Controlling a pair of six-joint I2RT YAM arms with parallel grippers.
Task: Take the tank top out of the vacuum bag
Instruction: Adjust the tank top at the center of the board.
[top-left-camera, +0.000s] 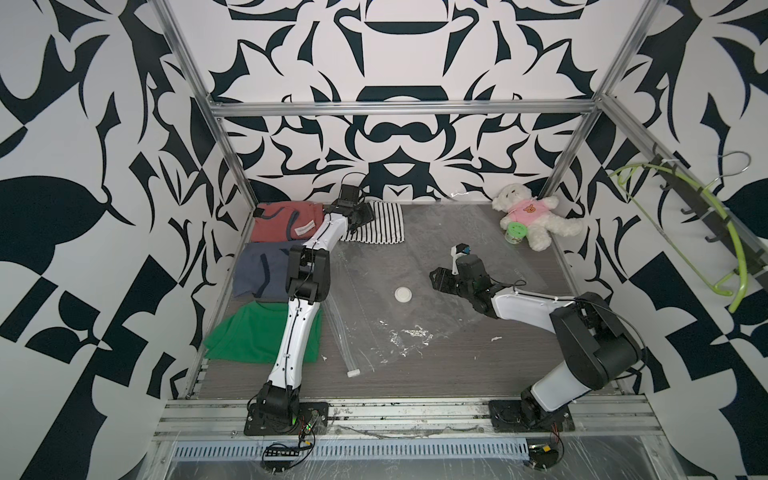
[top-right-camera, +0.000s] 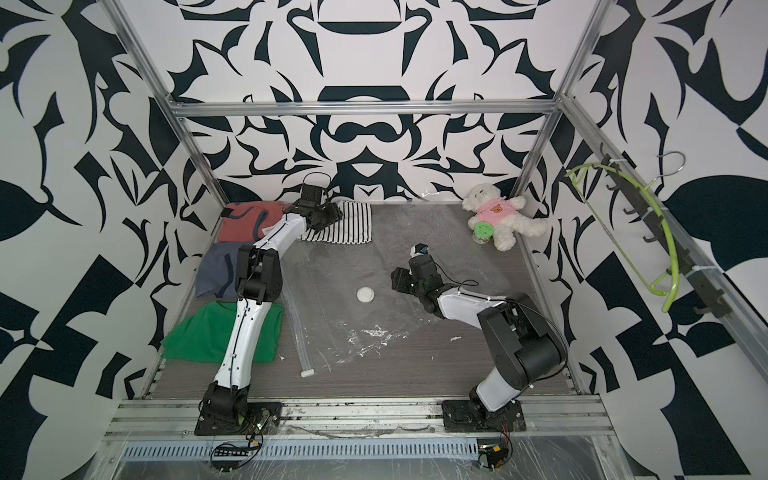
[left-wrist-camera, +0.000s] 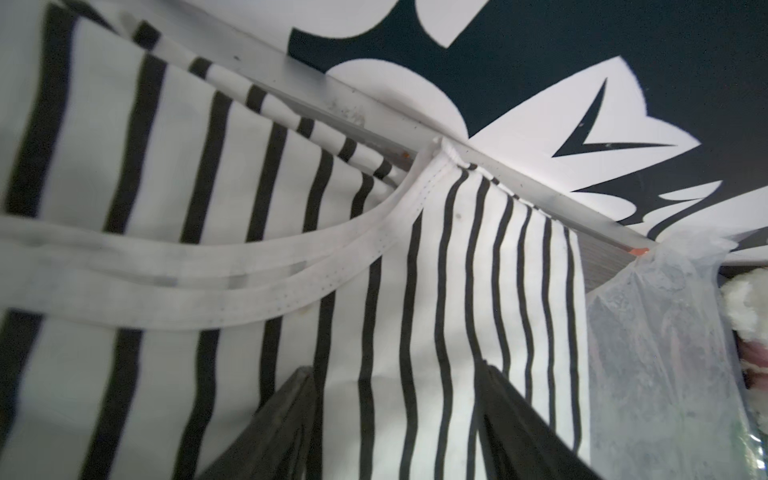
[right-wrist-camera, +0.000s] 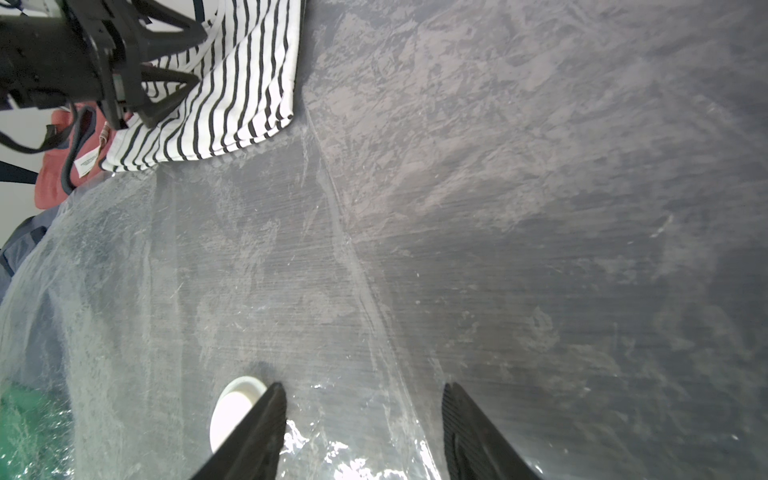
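The striped tank top (top-left-camera: 380, 224) lies outside the vacuum bag (top-left-camera: 419, 257), at the far edge of the surface (top-left-camera: 415, 374), touching the bag's far corner. The bag lies flat mid-surface, with its white valve disc (top-left-camera: 403, 295) facing up and its slider clip (top-left-camera: 353, 373) at the near end of the zip strip. The left claw (left-wrist-camera: 399, 370) hangs released over the stripes, its 2 fingers apart. The right claw (right-wrist-camera: 363, 386) is released too, low over the bag beside the valve. 3 folded garments (top-left-camera: 257, 270) line the left edge.
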